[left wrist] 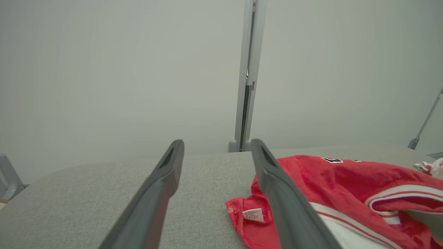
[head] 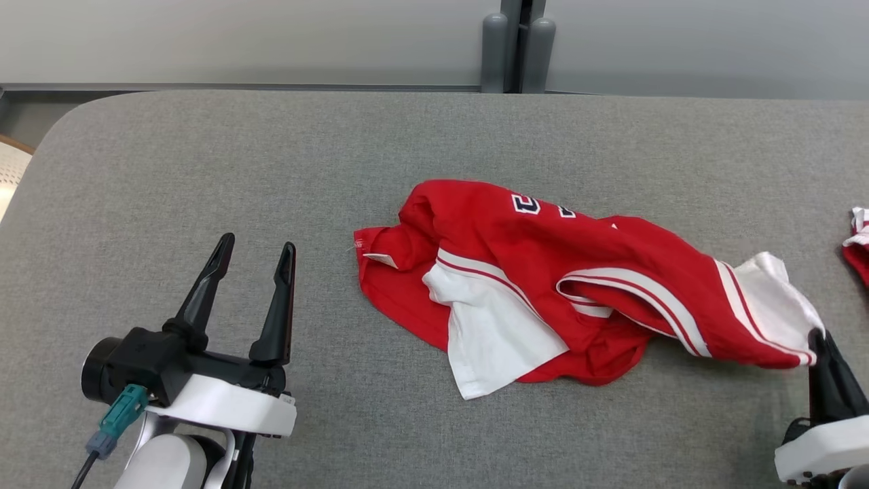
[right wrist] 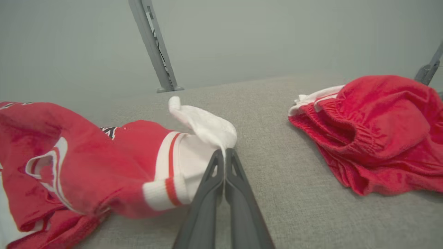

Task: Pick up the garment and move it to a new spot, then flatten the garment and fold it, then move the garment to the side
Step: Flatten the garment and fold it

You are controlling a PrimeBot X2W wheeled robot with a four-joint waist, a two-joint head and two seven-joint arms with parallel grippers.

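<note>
The red-and-white garment (head: 577, 272) lay crumpled at the centre of the grey table (head: 204, 156). The right gripper (head: 817, 334) was clamped on its white right-hand corner. The left gripper (head: 258, 242) stood left of the garment, fingers apart, holding nothing. Another red cloth (head: 857, 244) lay at the right edge.

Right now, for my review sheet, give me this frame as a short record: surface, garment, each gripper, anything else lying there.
surface: grey fabric-covered table
garment: red and white jersey, crumpled, lying mid-table, not yet flattened
left gripper: open, holding nothing, left of the jersey and apart from it
right gripper: shut on the jersey's white end at its right side
other: second red garment, bunched, further right, apart from the jersey
</note>
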